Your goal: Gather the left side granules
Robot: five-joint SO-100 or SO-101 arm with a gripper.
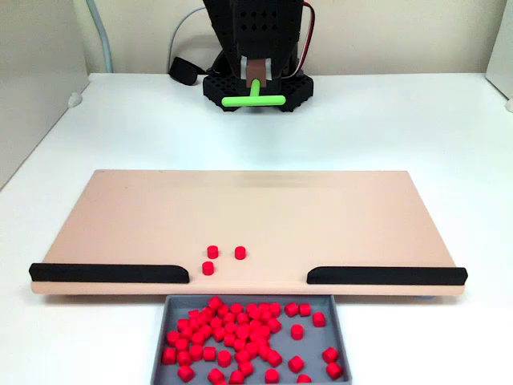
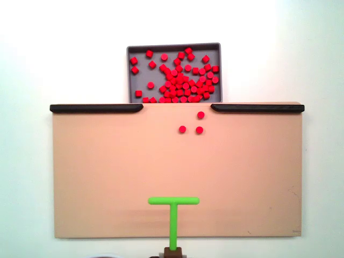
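Red stubby plastic granules (image 2: 194, 125), three loose, on tan flat board (image 2: 107, 177) just short of gap between black rails, beside grey tray (image 2: 129, 75). From gripper (image 2: 173, 251), clamped on green T-shaped tool (image 2: 173, 215): roughly 12–1 o'clock, well apart. Crossbar broadside to push line.

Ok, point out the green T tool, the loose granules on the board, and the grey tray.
green T tool (image 2: 173, 201): a fixed view, on the crossbar's middle.
loose granules (image 1: 240, 253): a fixed view, on the right-hand pellet of three.
grey tray (image 2: 173, 47): a fixed view, on its far rim.
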